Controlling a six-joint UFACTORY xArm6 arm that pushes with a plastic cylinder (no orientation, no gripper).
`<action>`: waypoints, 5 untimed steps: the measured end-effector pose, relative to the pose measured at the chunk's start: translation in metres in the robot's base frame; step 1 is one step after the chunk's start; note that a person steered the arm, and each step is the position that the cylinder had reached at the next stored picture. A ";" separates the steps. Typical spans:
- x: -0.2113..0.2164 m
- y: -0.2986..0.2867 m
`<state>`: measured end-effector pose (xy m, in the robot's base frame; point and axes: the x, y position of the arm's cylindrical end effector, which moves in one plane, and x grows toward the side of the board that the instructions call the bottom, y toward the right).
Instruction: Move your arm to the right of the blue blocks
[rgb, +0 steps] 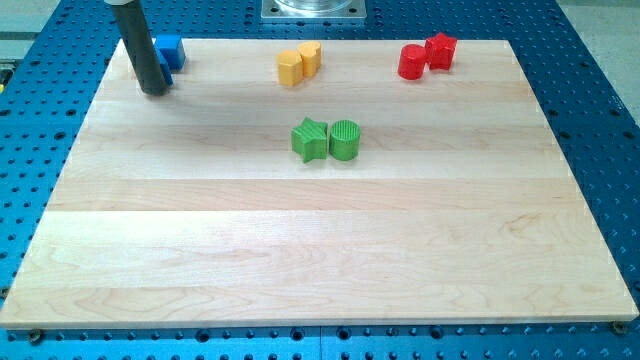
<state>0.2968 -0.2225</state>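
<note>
While the wooden board (320, 250) lies flat on a blue perforated table (600, 120), my tip (155, 92) is seen set down near the board's top-left corner, at the end of a dark rod that rises out past the view's top edge. No jaws are carried by this arm — only the straight rod, so nothing is clamped or gripped. The blue blocks (168, 50) are found at that same corner of the board, just to the view's right of the rod and slightly above the tip; they are partly hidden behind the rod, so their shapes and their number cannot be told, and it cannot be told whether the tip touches them. Taken from the blue blocks, the tip is placed at their lower left, close against them. Further to the right of the blue blocks, along the board's top edge, a yellow pair is seen: a yellow block (290, 68) touching a second yellow block (310, 57). Still further right along that edge, a red cylinder (411, 62) is set against a red star-like block (441, 50). Well below and to the right of the blue blocks — near the board's middle — a green star (310, 140) is placed beside a green cylinder (345, 140), the two touching.
</note>
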 end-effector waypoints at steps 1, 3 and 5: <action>0.001 0.001; 0.022 0.029; -0.087 0.125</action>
<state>0.2098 -0.0980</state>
